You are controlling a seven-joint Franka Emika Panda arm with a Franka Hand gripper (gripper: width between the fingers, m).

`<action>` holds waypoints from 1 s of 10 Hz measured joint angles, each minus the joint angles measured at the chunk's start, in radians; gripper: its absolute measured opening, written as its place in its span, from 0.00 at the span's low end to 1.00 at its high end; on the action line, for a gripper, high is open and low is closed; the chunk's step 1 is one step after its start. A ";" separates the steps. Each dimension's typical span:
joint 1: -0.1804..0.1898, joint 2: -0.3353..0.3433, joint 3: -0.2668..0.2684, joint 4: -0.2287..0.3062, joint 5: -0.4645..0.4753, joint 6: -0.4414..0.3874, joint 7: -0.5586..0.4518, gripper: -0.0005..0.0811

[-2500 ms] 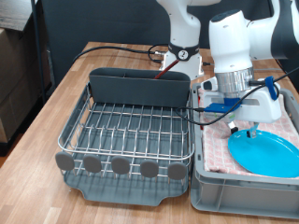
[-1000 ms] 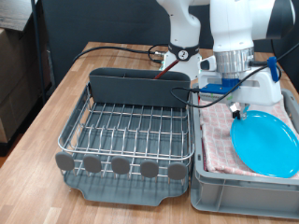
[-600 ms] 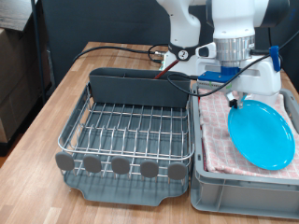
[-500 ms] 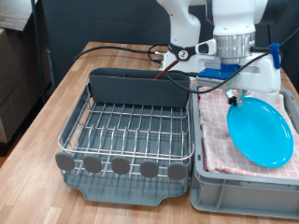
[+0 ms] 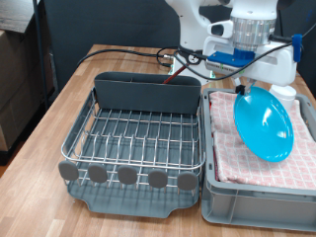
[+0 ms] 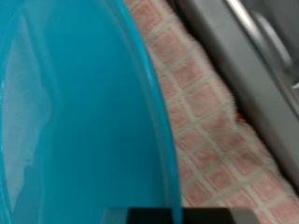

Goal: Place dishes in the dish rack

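gripper (image 5: pixel 243 90) clenched on plate (image 5: pixel 264 125) rim, plate hanging tilted below it over crate (image 5: pixel 212 188); edge-only grip risks slippage.

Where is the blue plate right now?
In the exterior view's right, the blue plate hangs tilted from the gripper, above the cloth-lined crate and beside the dish rack.

Light-blue plate (image 5: pixel 265 122) over pink checked cloth (image 5: pixel 232 148).

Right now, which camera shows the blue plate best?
The exterior view: the whole plate shows, tilted up above the pink checked cloth in the crate, hanging from the gripper. The wrist view shows only part of its surface and rim.
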 joint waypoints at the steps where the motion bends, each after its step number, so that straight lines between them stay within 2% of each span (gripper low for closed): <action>1: 0.001 -0.021 0.012 0.031 -0.056 -0.085 0.027 0.03; 3: 0.008 -0.043 0.040 0.111 -0.117 -0.257 0.022 0.03; 4: 0.013 -0.044 0.046 0.146 -0.092 -0.308 -0.019 0.03; 5: 0.013 -0.036 0.043 0.163 -0.067 -0.334 -0.066 0.03; 7: 0.012 -0.035 0.044 0.163 -0.090 -0.340 -0.035 0.03; 10: -0.002 -0.037 0.036 0.208 -0.222 -0.472 -0.019 0.03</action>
